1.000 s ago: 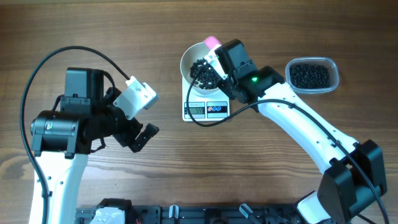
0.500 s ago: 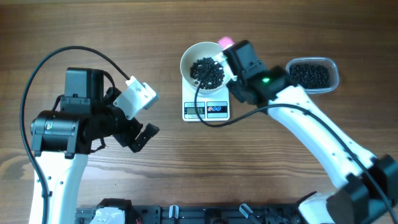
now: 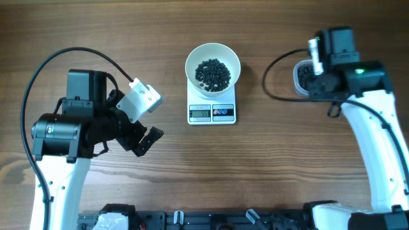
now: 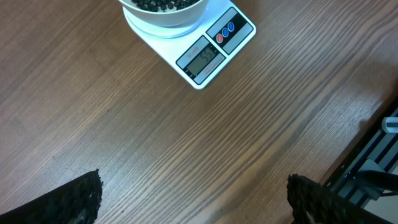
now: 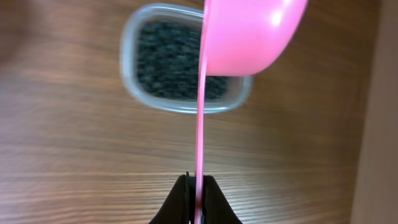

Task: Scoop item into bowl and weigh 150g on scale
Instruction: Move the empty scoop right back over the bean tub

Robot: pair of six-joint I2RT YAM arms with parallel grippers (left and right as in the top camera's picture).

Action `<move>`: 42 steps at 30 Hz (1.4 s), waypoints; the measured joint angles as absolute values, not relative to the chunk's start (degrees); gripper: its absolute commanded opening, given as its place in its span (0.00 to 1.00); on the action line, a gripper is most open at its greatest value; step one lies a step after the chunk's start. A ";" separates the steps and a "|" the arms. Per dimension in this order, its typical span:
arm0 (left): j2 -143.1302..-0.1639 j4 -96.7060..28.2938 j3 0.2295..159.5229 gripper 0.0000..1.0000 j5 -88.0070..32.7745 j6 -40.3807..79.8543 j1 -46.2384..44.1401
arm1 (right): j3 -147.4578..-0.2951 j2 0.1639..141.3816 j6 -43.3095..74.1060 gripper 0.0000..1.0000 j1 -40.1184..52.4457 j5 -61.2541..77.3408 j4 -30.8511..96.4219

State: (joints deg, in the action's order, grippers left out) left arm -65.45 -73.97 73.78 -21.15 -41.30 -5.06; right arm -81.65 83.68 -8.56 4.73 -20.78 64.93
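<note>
The right gripper (image 5: 196, 188) is clenched on the pink scoop (image 5: 249, 37), above the clear tub (image 5: 128, 68). Black beans (image 3: 213, 73) lie in the white bowl (image 3: 192, 59) on the scale (image 3: 212, 113). The left gripper (image 4: 196, 199) is released.

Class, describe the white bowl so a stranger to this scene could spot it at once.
On the wooden table, find the white scale near the middle. The bowl stands on it, holding black beans. Unlike the clear tub, it is round and opaque white.
</note>
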 measured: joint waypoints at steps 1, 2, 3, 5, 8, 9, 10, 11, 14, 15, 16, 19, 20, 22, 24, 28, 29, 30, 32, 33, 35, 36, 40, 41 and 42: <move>-65.45 -73.97 73.78 1.00 -21.15 -41.30 -5.06 | -81.65 83.90 -8.58 0.04 3.38 -20.86 64.03; -65.45 -73.97 73.78 1.00 -21.15 -41.30 -5.06 | -81.65 84.16 -8.60 0.04 2.46 -20.88 63.51; -65.45 -73.97 73.78 1.00 -21.15 -41.30 -5.06 | -81.62 84.71 -8.62 0.04 1.39 -20.93 62.94; -65.45 -73.97 73.78 1.00 -21.15 -41.30 -5.06 | -81.62 86.26 -8.64 0.04 0.01 -21.08 62.50; -65.45 -73.97 73.78 1.00 -21.15 -41.30 -5.06 | -81.58 89.43 -8.82 0.04 -0.60 -21.50 62.06; -65.45 -73.97 73.78 1.00 -21.15 -41.30 -5.06 | -81.58 90.30 -8.82 0.04 -0.60 -21.76 62.08; -65.45 -73.97 73.78 1.00 -21.15 -41.30 -5.06 | -81.58 91.53 -8.84 0.04 -0.58 -22.22 62.11; -65.45 -73.97 73.78 1.00 -21.15 -41.30 -5.06 | -81.58 92.36 -8.82 0.04 -0.60 -22.61 62.08; -65.45 -73.97 73.78 1.00 -21.15 -41.30 -5.06 | -81.58 95.53 -8.84 0.04 -0.60 -23.49 62.17; -65.45 -73.97 73.78 1.00 -21.15 -41.30 -5.06 | -81.56 96.29 -8.84 0.04 -0.60 -23.64 62.30; -65.45 -73.97 73.78 1.00 -21.15 -41.30 -5.06 | -81.56 97.03 -8.84 0.04 -0.60 -23.77 62.52; -65.45 -73.97 73.78 1.00 -21.15 -41.30 -5.06 | -81.47 99.13 -8.86 0.04 -0.60 -24.25 63.26; -65.45 -73.97 73.78 1.00 -21.15 -41.30 -5.06 | -81.47 99.48 -9.06 0.04 -0.60 -24.32 63.46; -65.45 -73.97 73.78 1.00 -21.15 -41.30 -5.06 | -81.47 100.14 -9.30 0.04 -0.60 -24.53 63.92; -65.45 -73.97 73.78 1.00 -21.15 -41.30 -5.06 | -81.47 100.62 -9.72 0.04 -0.60 -25.10 64.10; -65.45 -73.97 73.78 1.00 -21.15 -41.30 -5.06 | -81.47 101.43 -10.81 0.04 -0.60 -27.03 64.07; -65.45 -73.97 73.78 1.00 -21.15 -41.30 -5.06 | -81.47 101.60 -11.11 0.04 -0.60 -27.31 64.10; -65.45 -73.97 73.78 1.00 -21.15 -41.30 -5.06 | -81.47 101.75 -11.66 0.04 -0.60 -27.66 64.10; -65.45 -73.97 73.78 1.00 -21.15 -41.30 -5.06 | -81.47 101.97 -12.23 0.04 -0.62 -28.16 64.10; -65.45 -73.97 73.78 1.00 -21.15 -41.30 -5.06 | -81.47 102.02 -12.40 0.04 -0.73 -28.27 64.10; -65.45 -73.97 73.78 1.00 -21.15 -41.30 -5.06 | -81.47 102.06 -12.99 0.04 -1.08 -28.47 64.10; -65.45 -73.97 73.78 1.00 -21.15 -41.30 -5.06 | -81.47 102.06 -13.19 0.04 -1.30 -28.58 64.10; -65.45 -73.97 73.78 1.00 -21.15 -41.30 -5.06 | -81.47 102.17 -13.78 0.04 -3.09 -28.56 64.10; -65.45 -73.97 73.78 1.00 -21.15 -41.30 -5.06 | -81.47 102.30 -13.82 0.04 -3.55 -28.53 64.05; -65.45 -73.97 73.78 1.00 -21.15 -41.30 -5.06 | -81.47 102.43 -14.02 0.04 -3.79 -28.49 64.01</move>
State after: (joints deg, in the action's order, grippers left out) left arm -65.45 -73.97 73.78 -21.15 -41.30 -5.06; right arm -81.47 102.43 -14.02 -3.79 -28.49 64.01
